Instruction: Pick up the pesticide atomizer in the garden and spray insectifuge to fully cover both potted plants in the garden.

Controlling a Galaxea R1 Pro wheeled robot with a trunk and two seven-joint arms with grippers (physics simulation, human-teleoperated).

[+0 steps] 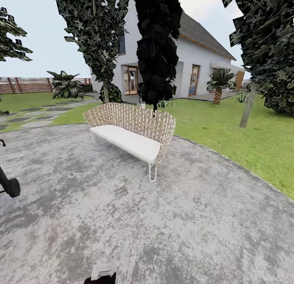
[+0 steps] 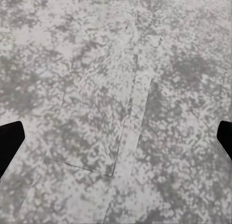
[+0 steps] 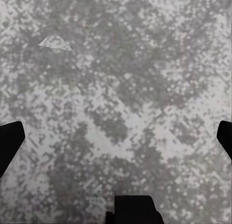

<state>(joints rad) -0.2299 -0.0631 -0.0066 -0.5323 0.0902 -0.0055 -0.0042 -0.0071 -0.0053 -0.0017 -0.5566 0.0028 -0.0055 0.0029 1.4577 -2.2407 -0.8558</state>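
I stand in the garden on the round grey gravel patio, with green lawn beyond it. The pesticide atomizer is out of view. A small tuft of pointed green leaves pokes up behind the bench; I cannot tell whether it is one of the potted plants. My left gripper hangs open over bare gravel, its dark fingertips far apart. The right gripper is open over gravel too, with nothing between its fingers. A dark leg with a wheel shows at the head view's left edge.
A woven bench with a white seat stands on the patio straight ahead. Behind it rise a dark tree and a white house. Grey stepping stones and a brown slatted fence lie far left. A tree trunk stands on the right lawn.
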